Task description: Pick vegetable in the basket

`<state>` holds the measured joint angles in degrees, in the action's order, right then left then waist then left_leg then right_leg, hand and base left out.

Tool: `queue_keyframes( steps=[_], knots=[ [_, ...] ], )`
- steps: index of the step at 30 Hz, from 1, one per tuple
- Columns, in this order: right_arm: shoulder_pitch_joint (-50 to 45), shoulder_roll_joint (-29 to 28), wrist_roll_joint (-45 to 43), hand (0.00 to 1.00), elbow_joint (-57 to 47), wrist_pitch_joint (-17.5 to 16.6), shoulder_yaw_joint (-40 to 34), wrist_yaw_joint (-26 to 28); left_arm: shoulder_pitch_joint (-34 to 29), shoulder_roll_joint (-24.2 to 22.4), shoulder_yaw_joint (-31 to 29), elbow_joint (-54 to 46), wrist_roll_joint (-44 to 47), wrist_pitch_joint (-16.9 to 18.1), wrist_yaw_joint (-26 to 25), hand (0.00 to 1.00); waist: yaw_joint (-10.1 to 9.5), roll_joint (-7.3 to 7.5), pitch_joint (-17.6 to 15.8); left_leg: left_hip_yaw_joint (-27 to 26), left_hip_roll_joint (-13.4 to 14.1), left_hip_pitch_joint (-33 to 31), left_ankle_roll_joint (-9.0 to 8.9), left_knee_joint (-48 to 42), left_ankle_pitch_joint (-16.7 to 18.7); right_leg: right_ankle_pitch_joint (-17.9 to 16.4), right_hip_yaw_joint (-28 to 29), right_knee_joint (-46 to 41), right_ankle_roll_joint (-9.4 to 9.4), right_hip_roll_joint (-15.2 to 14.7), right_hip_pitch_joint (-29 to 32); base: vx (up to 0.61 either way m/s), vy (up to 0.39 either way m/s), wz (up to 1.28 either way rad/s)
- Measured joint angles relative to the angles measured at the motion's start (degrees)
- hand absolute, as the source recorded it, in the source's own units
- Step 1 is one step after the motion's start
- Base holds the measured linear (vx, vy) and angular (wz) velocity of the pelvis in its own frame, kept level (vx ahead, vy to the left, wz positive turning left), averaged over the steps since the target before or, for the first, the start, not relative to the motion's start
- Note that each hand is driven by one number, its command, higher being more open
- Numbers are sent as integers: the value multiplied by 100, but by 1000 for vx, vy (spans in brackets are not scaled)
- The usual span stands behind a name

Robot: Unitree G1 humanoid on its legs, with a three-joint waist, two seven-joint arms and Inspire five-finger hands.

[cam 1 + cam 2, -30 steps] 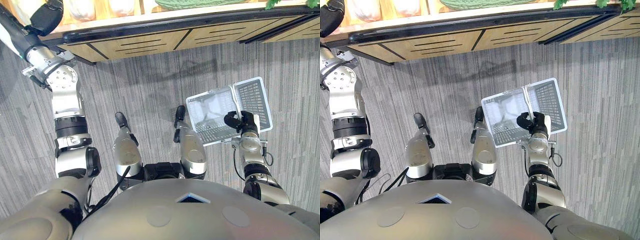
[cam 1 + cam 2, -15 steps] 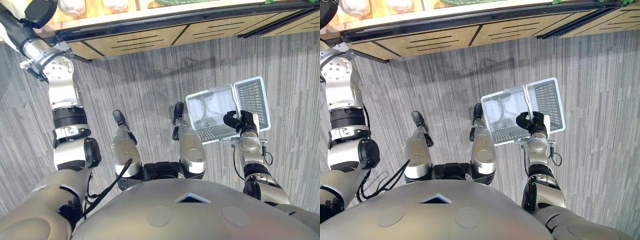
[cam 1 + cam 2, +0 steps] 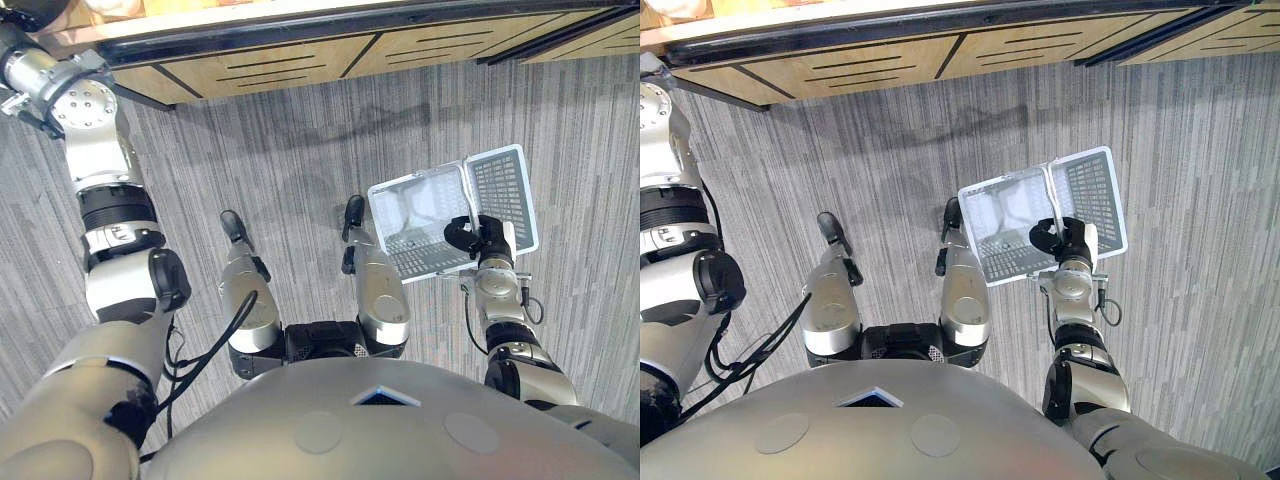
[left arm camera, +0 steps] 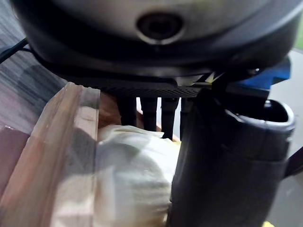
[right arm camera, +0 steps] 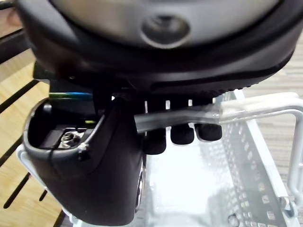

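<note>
Currently the right hand curls round the handle of the basket; the left hand is at a pale vegetable by a crate, grip unclear.

The white mesh basket hangs over the grey carpet floor on the robot's right, its metal handle gripped in the right hand. Ahead runs the slatted wooden stand. Towards its left end, a pale round vegetable lies against a wooden crate's wall, with the left hand touching it.
</note>
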<state>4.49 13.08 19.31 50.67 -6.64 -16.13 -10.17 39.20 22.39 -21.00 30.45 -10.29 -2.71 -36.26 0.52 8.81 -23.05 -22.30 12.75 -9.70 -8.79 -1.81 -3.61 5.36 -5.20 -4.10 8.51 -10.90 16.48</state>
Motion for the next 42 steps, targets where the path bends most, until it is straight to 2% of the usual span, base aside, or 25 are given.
queue_keyframes(
  steps=[6, 14, 21, 32, 42],
  knots=[
    [11, -78, -1, 0, 6, 0, 16, 0, 308, 129, -131, 222, -81, -3, 7, 0, -5, 107, -54, -18, -2, 10, 0, -6, 0, 13, 25, 0, -6, 0, 4, 0, 0, 0],
    [39, -92, -1, 0, 7, -5, 106, -1, 326, 285, -157, 455, -97, 1, 114, 0, 119, 112, -56, -15, -2, 50, 5, -21, 3, 23, 33, 4, 4, -2, -45, 0, 0, 0],
    [38, -101, -1, 0, 10, -4, 106, -1, 361, 276, -191, 464, 164, 6, -1, 0, 125, 111, -56, -26, -3, 89, 8, -23, 5, 28, 48, 8, 9, -2, -73, 0, 0, 0],
    [33, -176, 2, 0, 8, -4, 106, -4, 293, -676, -355, -840, 347, -220, -610, 0, 140, 111, -55, 7, -3, 101, 11, -18, 7, 30, 43, 23, 11, -2, -100, 0, 0, 0],
    [13, -179, 13, 0, 10, -3, 113, -4, 299, -708, -240, -1721, 343, -217, -986, 0, 172, 97, -35, -4, -5, 138, 10, -17, 8, 52, 63, 29, -1, -1, -127, 0, 0, 0]
  ],
)
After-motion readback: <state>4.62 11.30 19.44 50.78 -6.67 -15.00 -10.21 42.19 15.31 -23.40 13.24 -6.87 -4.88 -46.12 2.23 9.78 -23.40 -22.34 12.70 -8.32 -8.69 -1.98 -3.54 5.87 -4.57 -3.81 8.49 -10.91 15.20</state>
